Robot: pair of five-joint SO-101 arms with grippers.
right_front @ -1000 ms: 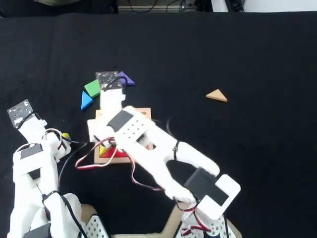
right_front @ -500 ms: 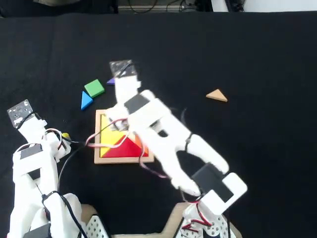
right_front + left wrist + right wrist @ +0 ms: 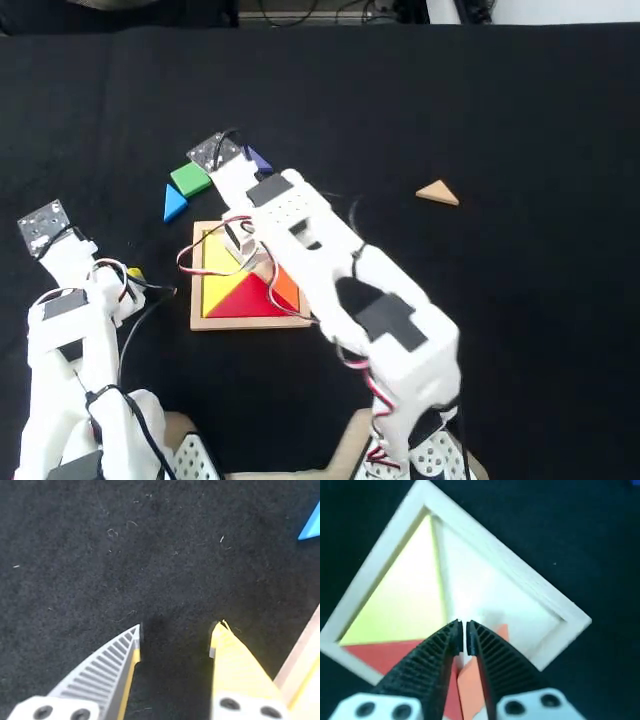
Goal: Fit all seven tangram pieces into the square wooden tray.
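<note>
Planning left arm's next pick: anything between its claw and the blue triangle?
Nothing visible. The left claw is open over bare cloth, and only cloth lies between it and the blue triangle. The tray edge sits off to the side.

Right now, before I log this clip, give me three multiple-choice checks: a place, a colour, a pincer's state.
1. The tan triangle lies: A) stacked on another piece; B) alone on the black cloth; C) gripped in a pincer.
2. The square piece beyond the wooden tray is: A) red; B) green; C) white.
3. The left pincer is: A) open, empty; B) shut on a triangle; C) shut on the tray.
Key: 1 B, nothing touches it; 2 B, plainly green from above; 3 A, fingers spread over bare cloth.
</note>
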